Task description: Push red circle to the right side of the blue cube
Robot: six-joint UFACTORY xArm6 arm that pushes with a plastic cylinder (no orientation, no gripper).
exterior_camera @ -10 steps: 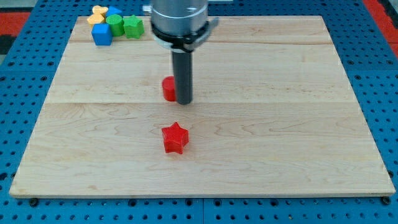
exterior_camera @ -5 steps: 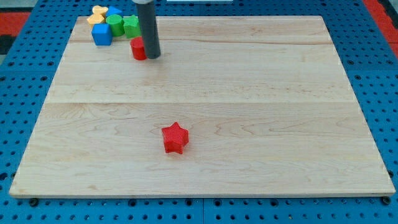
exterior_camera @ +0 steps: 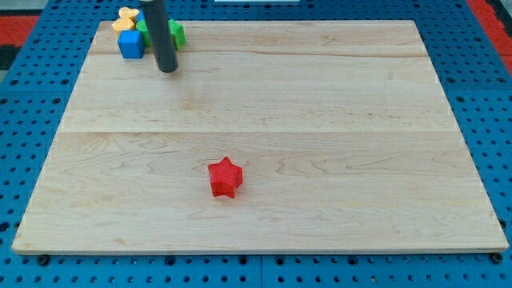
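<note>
My tip (exterior_camera: 166, 69) rests on the wooden board (exterior_camera: 320, 120) near the view's top left, just right of the blue cube (exterior_camera: 130, 44). The red circle does not show in this frame; the dark rod (exterior_camera: 160, 36) covers the spot right of the blue cube where it may be. A green block (exterior_camera: 175, 33) peeks out on the rod's right and another green block (exterior_camera: 142, 30) on its left. A yellow block (exterior_camera: 124, 18) lies above the blue cube.
A red star (exterior_camera: 225, 178) lies alone near the middle of the board, toward the view's bottom. A blue pegboard (exterior_camera: 488, 96) surrounds the board.
The rod has pushed the red circle from the board's middle up and left to the block cluster. The circle was visible left of the tip before and is now out of sight.
</note>
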